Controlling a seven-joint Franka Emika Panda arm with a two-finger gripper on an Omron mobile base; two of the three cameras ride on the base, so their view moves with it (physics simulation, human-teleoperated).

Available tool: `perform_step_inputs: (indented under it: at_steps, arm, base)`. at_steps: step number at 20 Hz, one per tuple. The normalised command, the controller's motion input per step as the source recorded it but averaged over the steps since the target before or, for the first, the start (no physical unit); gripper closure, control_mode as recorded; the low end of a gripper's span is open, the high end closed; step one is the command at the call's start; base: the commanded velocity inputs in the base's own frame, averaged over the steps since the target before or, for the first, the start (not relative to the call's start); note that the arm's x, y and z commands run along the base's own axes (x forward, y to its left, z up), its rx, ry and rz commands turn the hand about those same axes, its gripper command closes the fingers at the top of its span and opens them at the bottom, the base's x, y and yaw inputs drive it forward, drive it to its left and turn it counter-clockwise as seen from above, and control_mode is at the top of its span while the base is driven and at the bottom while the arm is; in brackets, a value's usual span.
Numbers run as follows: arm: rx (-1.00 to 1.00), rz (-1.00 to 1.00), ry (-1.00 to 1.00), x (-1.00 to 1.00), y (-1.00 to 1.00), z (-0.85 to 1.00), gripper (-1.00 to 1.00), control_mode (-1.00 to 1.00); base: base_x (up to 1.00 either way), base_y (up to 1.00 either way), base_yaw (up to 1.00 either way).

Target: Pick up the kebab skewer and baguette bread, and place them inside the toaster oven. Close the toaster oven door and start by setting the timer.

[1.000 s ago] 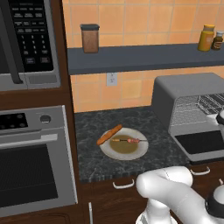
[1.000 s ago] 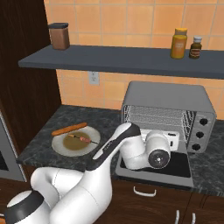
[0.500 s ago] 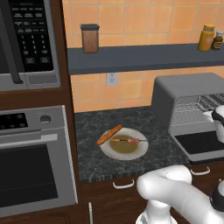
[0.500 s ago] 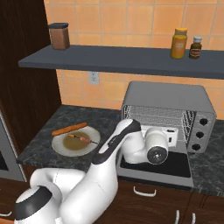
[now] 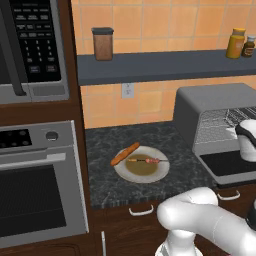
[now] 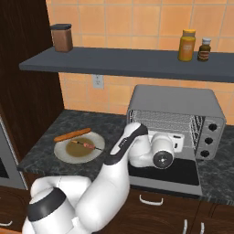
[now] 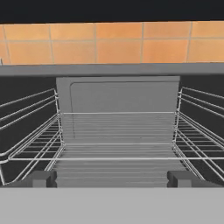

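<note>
hand (image 7: 112,178) open, empty, facing toaster oven (image 6: 176,112) rack | we are leaving kebab skewer (image 5: 143,160), baguette bread (image 5: 125,153) on plate (image 5: 157,175), centre-left, ungrasped

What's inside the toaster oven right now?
Just a bare wire rack inside the toaster oven; no food there. The robot's arm covers part of the opening from the right base view.

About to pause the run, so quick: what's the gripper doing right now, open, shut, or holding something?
Gripper: open and holding nothing, its fingertips spread wide in front of the toaster oven and its bare wire rack.
</note>
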Motion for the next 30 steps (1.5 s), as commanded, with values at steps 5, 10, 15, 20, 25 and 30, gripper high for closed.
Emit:
perform_step_inputs:
  at_steps: [5,10,15,20,25,30]
  arm:
    - [0.0,0.0,0.01,0.58,0.0,0.01,-1.0,-1.0]
    - [0.0,-0.01,0.04,0.55,-0.03,0.03,-1.0,-1.0]
    - [0.0,0.0,0.1,0.47,0.0,0.0,-1.0,-1.0]
    - [0.0,0.0,0.07,0.28,-0.02,0.0,-1.0,-1.0]
    - [0.0,0.0,0.12,0.03,0.0,-0.15,-1.0,-1.0]
    - [0.0,0.0,0.14,0.0,0.0,-0.15,-1.0,-1.0]
  base:
    - [0.0,0.0,0.0]
    - [0.0,0.0,0.0]
    - [0.0,0.0,0.0]
    - [0.0,0.0,0.0]
    - [0.0,0.0,0.0]
    - [0.0,0.0,0.0]
